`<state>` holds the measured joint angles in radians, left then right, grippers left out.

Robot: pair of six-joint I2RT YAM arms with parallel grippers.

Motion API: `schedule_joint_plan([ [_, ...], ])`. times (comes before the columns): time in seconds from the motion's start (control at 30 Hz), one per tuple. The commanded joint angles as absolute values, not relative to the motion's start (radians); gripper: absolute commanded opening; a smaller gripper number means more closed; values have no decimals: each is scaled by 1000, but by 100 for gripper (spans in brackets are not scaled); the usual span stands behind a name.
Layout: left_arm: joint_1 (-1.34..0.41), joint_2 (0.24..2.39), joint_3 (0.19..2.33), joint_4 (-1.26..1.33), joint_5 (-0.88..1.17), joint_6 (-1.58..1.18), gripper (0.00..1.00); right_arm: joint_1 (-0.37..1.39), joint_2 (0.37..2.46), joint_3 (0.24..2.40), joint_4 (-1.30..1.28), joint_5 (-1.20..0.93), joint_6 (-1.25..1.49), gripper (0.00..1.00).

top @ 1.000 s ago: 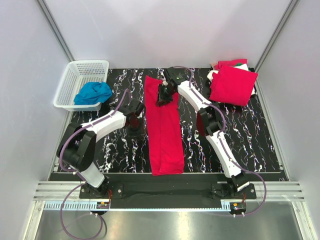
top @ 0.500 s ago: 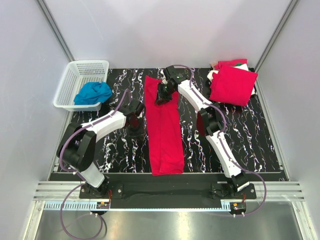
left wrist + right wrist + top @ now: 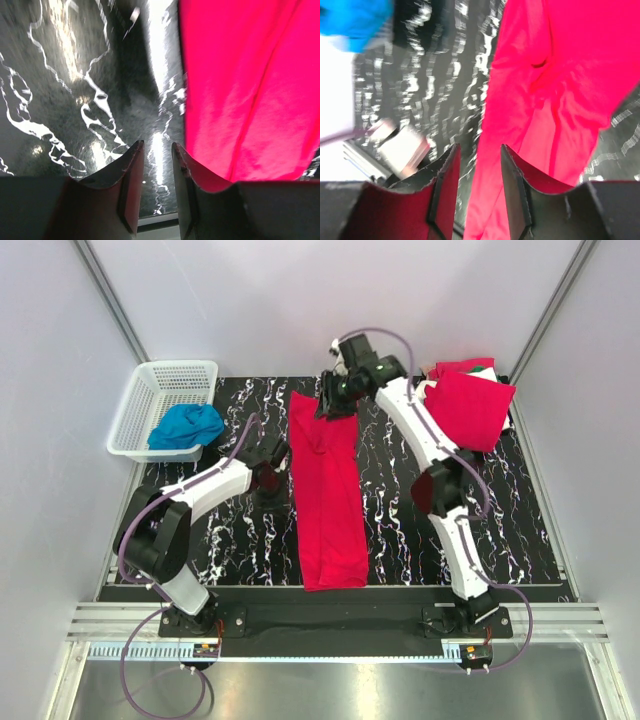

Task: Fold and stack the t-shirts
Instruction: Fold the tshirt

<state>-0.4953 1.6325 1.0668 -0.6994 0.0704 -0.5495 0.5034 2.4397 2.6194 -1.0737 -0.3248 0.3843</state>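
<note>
The red t-shirt (image 3: 328, 500), folded into a long strip, is laid along the tabletop (image 3: 500, 530). The right gripper (image 3: 479, 150) is held over its far end, the left gripper (image 3: 157, 146) beside its left edge. Both are parted and, as far as the blur allows, empty, probably in readiness for a crosswise fold.

Likely a robotics lab cell: bare white walls (image 3: 300, 300), aluminium framing (image 3: 340, 618), marbled black tabletop (image 3: 520, 520).

We count one red shirt (image 3: 328, 495) spread on the mat (image 3: 500, 500), at least two shirts (image 3: 466, 408) stacked at the mat's far right corner, one basket (image 3: 140, 405), one blue cloth (image 3: 186, 426), two arms (image 3: 205, 488) (image 3: 425, 435).
</note>
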Motion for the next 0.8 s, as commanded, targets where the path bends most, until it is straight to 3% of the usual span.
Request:
schedule_joint_plan([
  [0.0,-488,1629,1141,-670,83,-560,34,514,2199,2456,-1158,-239,373,46],
  [0.2,-491,1563,1129,-675,58,-598,35,565,1826,1781,-972,-230,480,46],
  [0.3,-492,1497,1118,-705,34,-621,35,568,1668,1558,-881,-313,554,47],
  [0.5,-499,1427,1158,-802,-21,-647,35,578,1525,1418,-925,-286,529,50],
  [0.77,-502,1405,1189,-838,17,-686,36,580,1563,1457,-977,-334,526,50],
])
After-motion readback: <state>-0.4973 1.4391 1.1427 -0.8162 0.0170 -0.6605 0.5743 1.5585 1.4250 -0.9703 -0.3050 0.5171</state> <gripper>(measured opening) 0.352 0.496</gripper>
